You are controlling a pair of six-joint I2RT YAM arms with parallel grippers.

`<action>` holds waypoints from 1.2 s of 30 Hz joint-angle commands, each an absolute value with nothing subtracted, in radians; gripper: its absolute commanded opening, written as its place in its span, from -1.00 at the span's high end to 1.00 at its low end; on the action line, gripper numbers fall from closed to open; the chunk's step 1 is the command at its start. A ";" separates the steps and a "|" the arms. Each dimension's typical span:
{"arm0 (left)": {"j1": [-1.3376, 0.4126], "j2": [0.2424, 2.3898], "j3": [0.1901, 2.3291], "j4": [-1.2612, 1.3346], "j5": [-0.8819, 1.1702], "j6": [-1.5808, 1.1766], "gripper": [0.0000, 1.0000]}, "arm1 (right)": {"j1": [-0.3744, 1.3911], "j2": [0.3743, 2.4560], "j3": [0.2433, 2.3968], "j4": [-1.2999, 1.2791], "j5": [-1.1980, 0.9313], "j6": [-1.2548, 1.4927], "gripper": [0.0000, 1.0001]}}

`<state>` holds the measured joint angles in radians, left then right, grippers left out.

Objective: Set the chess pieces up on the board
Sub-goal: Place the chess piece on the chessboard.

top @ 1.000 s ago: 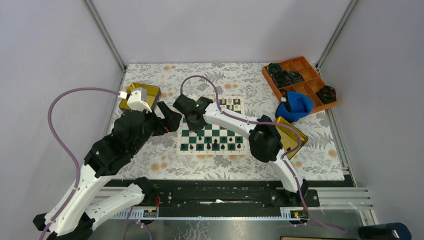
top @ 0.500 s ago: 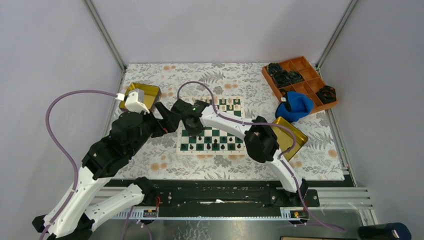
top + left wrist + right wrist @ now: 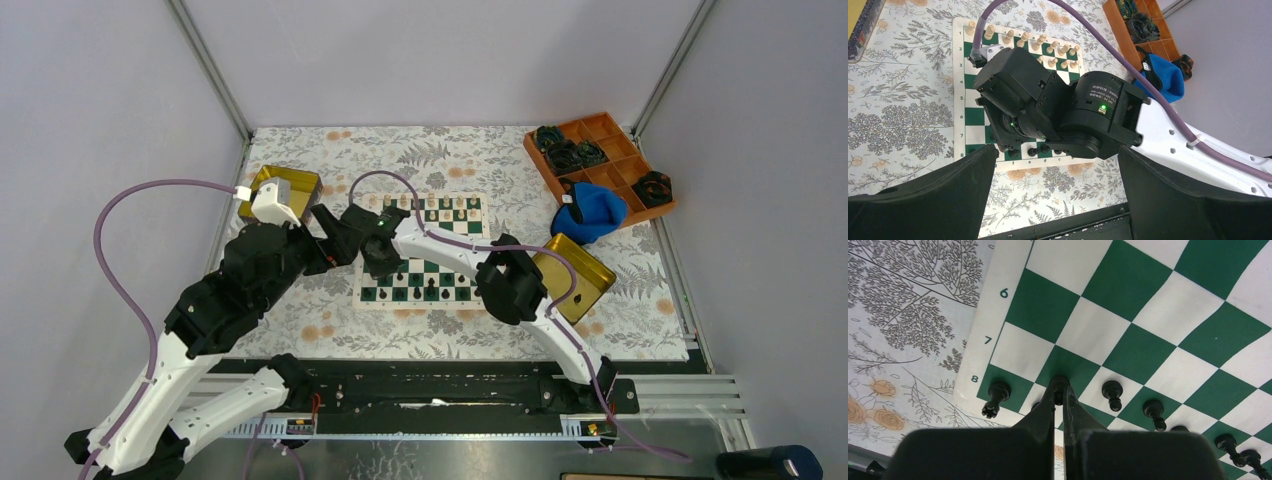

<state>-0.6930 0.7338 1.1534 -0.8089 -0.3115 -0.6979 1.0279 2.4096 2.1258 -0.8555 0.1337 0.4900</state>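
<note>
Black pawn is pinched in the closed right claw at the board's seventh rank, to be set beside its neighbouring pawns; the left claw is kept wide open alongside.

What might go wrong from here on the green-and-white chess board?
The right gripper, shut on a small black chess piece, sits between a standing black corner piece and a black pawn; releasing or withdrawing may topple them. The open left gripper hangs close to the right arm's black wrist, so the arms may collide.
</note>
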 commanded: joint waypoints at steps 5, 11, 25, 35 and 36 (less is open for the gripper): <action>-0.693 0.728 1.152 -0.798 -0.292 -0.694 -0.98 | 1.038 2.427 2.201 -0.869 0.119 0.468 1.00; -0.693 0.733 1.148 -0.793 -0.287 -0.692 -0.98 | 1.038 2.431 2.189 -0.877 0.135 0.462 1.00; -0.693 0.733 1.140 -0.793 -0.280 -0.701 -0.98 | 1.038 2.400 2.147 -0.862 0.176 0.451 1.00; -0.693 0.738 1.133 -0.789 -0.275 -0.709 -0.98 | 1.039 2.391 2.097 -0.835 0.177 0.443 1.00; -0.693 0.739 1.131 -0.789 -0.276 -0.710 -0.98 | 1.039 2.389 2.093 -0.831 0.174 0.442 0.98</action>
